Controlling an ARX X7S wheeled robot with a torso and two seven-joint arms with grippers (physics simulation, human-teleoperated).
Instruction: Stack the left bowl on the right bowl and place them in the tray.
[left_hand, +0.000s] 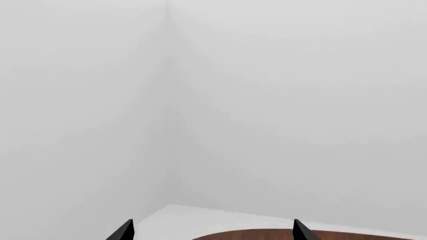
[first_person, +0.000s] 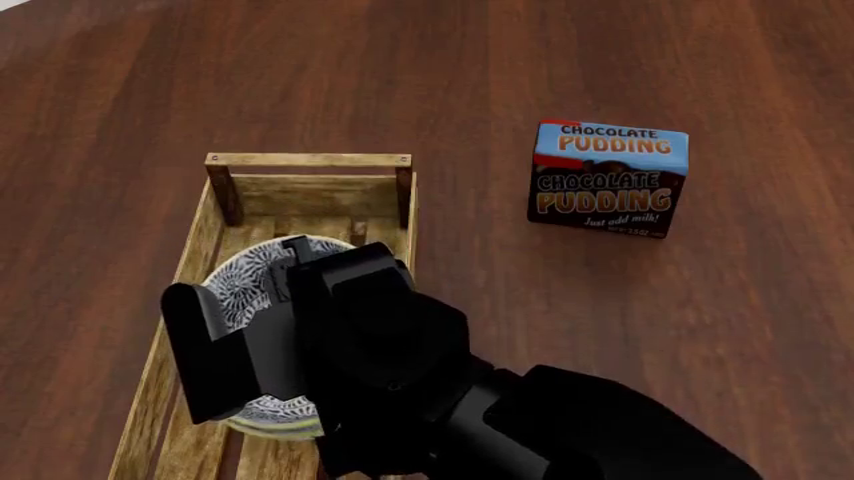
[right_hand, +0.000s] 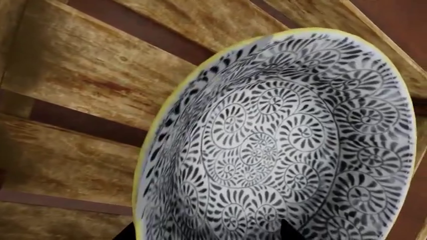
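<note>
A patterned bowl (first_person: 254, 290) sat in the tray (first_person: 310, 160) at lower left. The right gripper (right_hand: 210, 231) hung over it, its state unclear. The left gripper (left_hand: 212, 231) stood open, empty.

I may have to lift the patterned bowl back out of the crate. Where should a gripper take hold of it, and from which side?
Probably the thin yellow-edged rim, from above. The bowl sits open side up inside the tray, whose low plank sides block a sideways approach. One finger inside and one outside the wall should pinch it. The right gripper already hangs over it; whether it grips is hidden.
</note>
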